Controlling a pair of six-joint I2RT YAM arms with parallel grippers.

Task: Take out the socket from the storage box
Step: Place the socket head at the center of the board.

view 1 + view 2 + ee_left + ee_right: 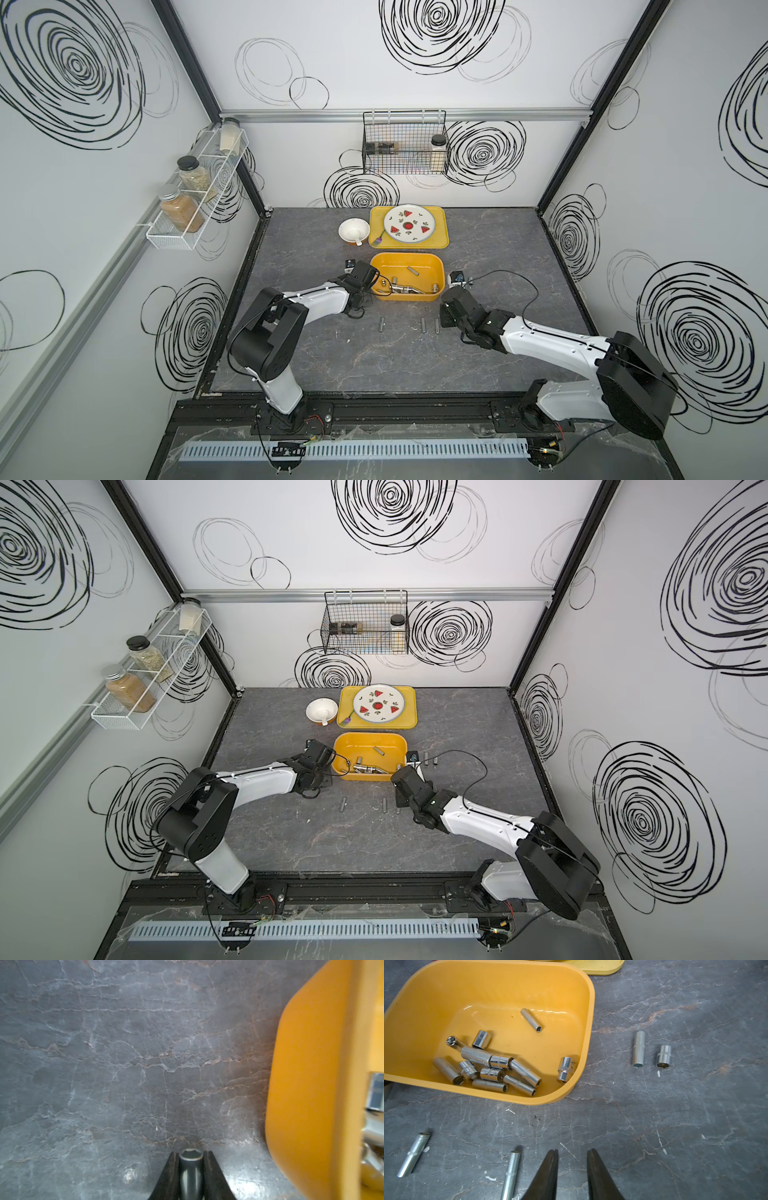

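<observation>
The storage box [407, 259] is a deep yellow-orange tub at mid-table, and it shows in the right wrist view [436, 991] too. Several chrome sockets [492, 1066] lie piled inside it, with one alone [531, 1020] nearer the far wall. My left gripper [191, 1154] is shut on a socket [190, 1167], held end-down just above the table beside the box's left wall [307, 1064]. My right gripper [572, 1152] hangs open over bare table in front of the box's near right corner, with nothing between its fingers. Under the wrists, both grippers' fingers are hidden in both top views.
Loose sockets lie on the table: three in front of the box [381, 324] [423, 325] [437, 325] and two to its right [639, 1049] [664, 1056]. Behind the box stand a flat yellow tray [436, 241] bearing a plate [409, 223] and a white bowl [354, 230]. A wire basket [405, 143] hangs on the back wall.
</observation>
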